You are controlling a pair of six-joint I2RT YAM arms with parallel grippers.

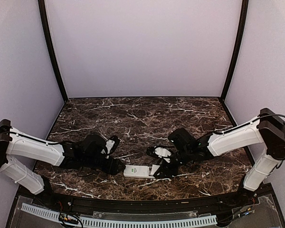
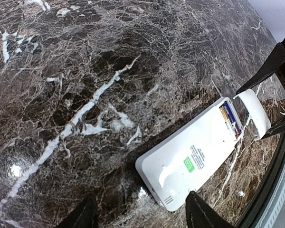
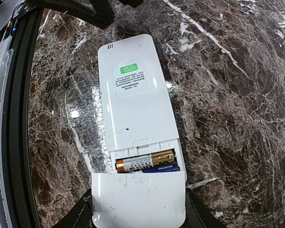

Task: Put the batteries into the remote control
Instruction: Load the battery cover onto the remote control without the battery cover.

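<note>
Dark veined marble tabletop (image 1: 133, 114) between lavender walls (image 1: 142, 47) carries the remote control (image 1: 138, 171) back-up at 6 o'clock, near the front edge. Its compartment at the 3 o'clock end lies uncovered, with the batteries (image 3: 145, 164) inside. The right end effector (image 3: 138, 194) is clamped on the white battery cover (image 3: 137, 213), which is just off that end. The left end effector (image 2: 141, 195) stands released, straddling the 9 o'clock end.

I'm reading "ECO" on the remote's (image 3: 137, 109) green sticker (image 3: 131, 69) beyond my right fingers (image 3: 78, 218), and "HUATAI" on the battery (image 3: 145, 163) nearer them.

Overhead and both close wrist views share the remote control (image 1: 138, 171).
</note>
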